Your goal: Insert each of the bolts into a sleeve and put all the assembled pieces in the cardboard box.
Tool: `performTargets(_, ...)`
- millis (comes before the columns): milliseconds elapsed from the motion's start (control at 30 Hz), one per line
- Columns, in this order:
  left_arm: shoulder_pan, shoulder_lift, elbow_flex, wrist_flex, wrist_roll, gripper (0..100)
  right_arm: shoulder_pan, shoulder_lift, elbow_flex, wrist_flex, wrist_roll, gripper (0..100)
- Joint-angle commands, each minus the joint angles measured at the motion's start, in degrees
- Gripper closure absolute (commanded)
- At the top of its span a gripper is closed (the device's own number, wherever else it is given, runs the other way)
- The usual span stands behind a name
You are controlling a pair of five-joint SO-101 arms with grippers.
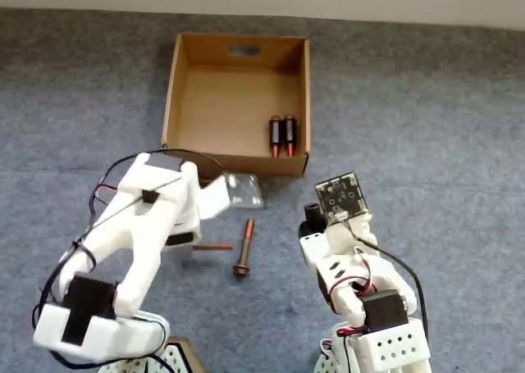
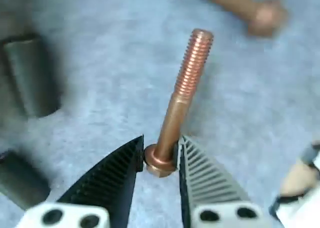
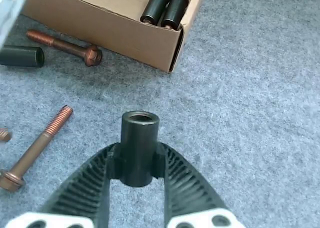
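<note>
My left gripper (image 2: pixel 161 155) is shut on the head of a copper bolt (image 2: pixel 186 85), whose threaded end points away over the carpet. In the high view that bolt (image 1: pixel 215 246) sticks out sideways from under the left arm. My right gripper (image 3: pixel 137 160) is shut on a black sleeve (image 3: pixel 139 145), held with its open bore facing outward. This sleeve (image 1: pixel 312 216) sits just right of a loose bolt (image 1: pixel 244 246) on the carpet. The cardboard box (image 1: pixel 177 94) stands at the back with two assembled pieces (image 1: pixel 283 135) in its front right corner.
A second loose bolt (image 3: pixel 65 44) and a black sleeve (image 3: pixel 20 56) lie by the box's front wall. Two dark sleeves (image 2: pixel 30 72) are near the left gripper. In the high view, the left arm's camera board shows in front of the box.
</note>
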Motion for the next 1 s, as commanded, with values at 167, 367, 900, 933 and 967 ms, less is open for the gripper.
performTargets(167, 0.9, -3.0, -1.8, 2.4, -14.8, 99, -0.2, -0.7, -0.7, 0.1, -0.3, 99.2)
performTargets(367, 0.8, 4.1, -1.9, -5.2, -14.2, 99, -0.2, -0.7, -0.6, 0.1, -0.4, 99.2)
performTargets(900, -4.8, 4.4, -13.8, 2.5, -3.4, 87, -0.2, -0.7, -0.6, 0.0, -0.3, 99.2)
performTargets(933, -4.8, 3.4, -13.8, 2.7, -3.4, 87, -0.2, -0.7, -0.6, 0.0, -0.3, 99.2)
performTargets(967, -4.9, 2.3, -13.8, 3.0, -3.4, 87, -0.2, -0.7, -0.6, 0.0, -0.3, 99.2)
